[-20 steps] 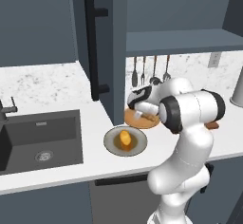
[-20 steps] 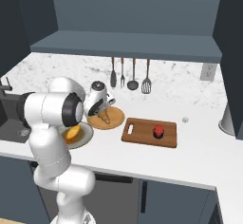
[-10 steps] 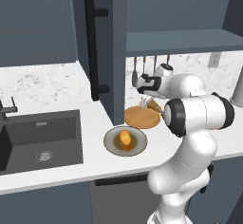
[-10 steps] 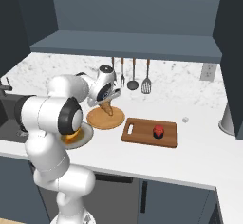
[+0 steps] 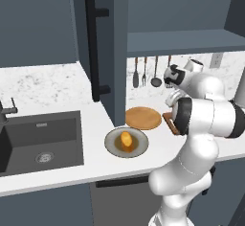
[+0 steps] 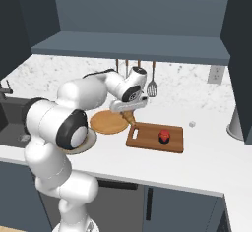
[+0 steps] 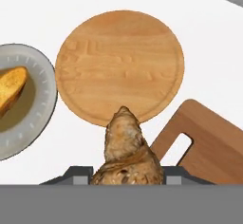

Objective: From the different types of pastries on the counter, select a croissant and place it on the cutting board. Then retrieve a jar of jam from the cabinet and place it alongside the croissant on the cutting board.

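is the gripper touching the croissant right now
Touching. In the hand view the croissant sits wedged in the gripper, rising straight out of it above the counter, with no gap showing.

White rounded arm, dark joints

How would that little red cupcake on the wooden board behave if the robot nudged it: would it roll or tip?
The cupcake looks squat and rounded, standing on the flat cutting board, so it probably slides rather than tips. If knocked onto its side, its round shape suggests it could roll. Its surface looks smooth, so perhaps slippery to pinch.
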